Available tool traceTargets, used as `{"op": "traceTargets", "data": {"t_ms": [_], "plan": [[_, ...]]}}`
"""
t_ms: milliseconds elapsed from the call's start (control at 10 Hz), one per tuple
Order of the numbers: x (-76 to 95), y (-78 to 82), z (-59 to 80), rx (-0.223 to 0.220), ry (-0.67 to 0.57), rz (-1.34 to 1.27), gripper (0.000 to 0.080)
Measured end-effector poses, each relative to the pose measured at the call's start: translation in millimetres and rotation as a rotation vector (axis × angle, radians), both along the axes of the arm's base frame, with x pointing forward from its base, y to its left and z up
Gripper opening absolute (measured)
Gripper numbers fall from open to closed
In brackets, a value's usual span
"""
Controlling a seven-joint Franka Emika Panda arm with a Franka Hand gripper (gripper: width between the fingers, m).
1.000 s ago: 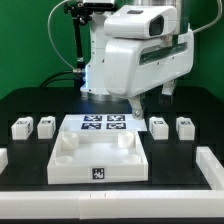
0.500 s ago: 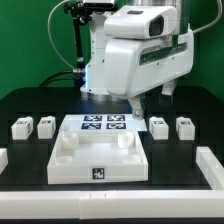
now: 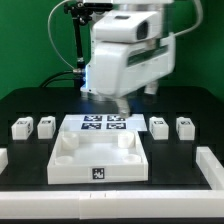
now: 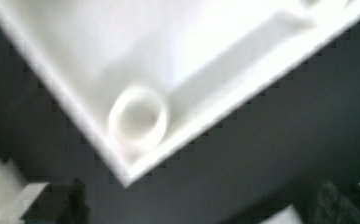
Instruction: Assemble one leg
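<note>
On the black table (image 3: 25, 170) — a leg (image 3: 20, 127); green wall (image 3: 20, 40) beyond.

Blurred, edge-cropped end effector (image 4: 203, 205)

The exterior view is bright and even, lit from above, so my white arm (image 3: 125, 55) looks almost washed out over the black table (image 3: 30, 108) with only soft shadows, while my wrist view is heavily blurred and the white tray piece (image 4: 195, 60) has no sharp edge.
</note>
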State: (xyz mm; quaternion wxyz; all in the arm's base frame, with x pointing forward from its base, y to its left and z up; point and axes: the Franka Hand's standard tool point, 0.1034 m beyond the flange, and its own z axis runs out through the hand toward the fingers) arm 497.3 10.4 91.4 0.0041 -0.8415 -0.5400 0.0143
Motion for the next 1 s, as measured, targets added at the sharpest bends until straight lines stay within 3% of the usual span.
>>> {"op": "traceTargets", "data": {"t_ms": [100, 200, 400, 600, 700, 1000], "plan": [[-18.4, -16.4, -12.6, 0.007, 0.012, 0.131, 0.0650], [-26.3, -24.2, -19.8, 0.014, 0.017, 0.250, 0.0650], [-36.0, -31.5, -37.2, 0.025, -0.010, 0.440, 0.0650], [-47.2, -31.0, -62.2, 0.043, 0.015, 0.465, 0.0650], [-53.4, -39.6, -70.6, 0.051, 0.030, 0.461, 0.0650], [-58.6, -47.0, -75.2, 0.054, 0.037, 0.444, 0.0650]]}}
